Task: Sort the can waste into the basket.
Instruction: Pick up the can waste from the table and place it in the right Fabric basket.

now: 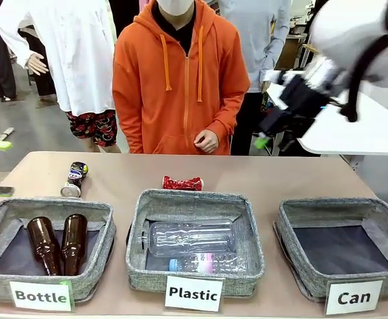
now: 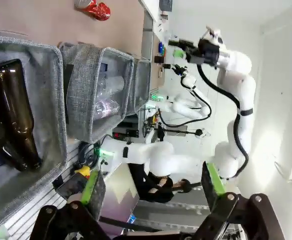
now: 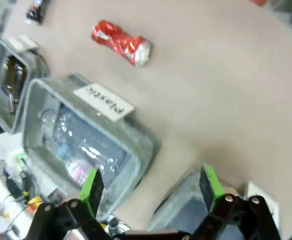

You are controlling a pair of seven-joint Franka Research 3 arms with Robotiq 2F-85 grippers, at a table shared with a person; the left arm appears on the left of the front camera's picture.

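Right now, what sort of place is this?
Probably a robotics lab set up for waste sorting: a white robot arm at the table, plus a Bottle basket, Plastic basket and Can basket, each with a printed card.

Red can (image 1: 183, 183) open above — Plastic basket (image 1: 194, 197) rim near; 2 bottles (image 1: 191, 238) inside.

Three grey baskets stand on the bench (image 1: 260, 174): one Bottle basket (image 1: 1, 216), one Plastic basket (image 1: 194, 198) and one Can basket (image 1: 340, 207). Three white cards (image 1: 194, 293) hang on them, one per basket. There are two brown glass bottles (image 1: 44, 246) and two clear plastic bottles (image 1: 191, 238). The cans also number two: one red can (image 1: 183, 183) and one black can (image 1: 74, 179). One person (image 1: 181, 86) in an orange hoodie stands at the bench. There are two tools, the left tool (image 2: 152, 177) and the right tool (image 3: 151, 179), with two green-padded fingers each.
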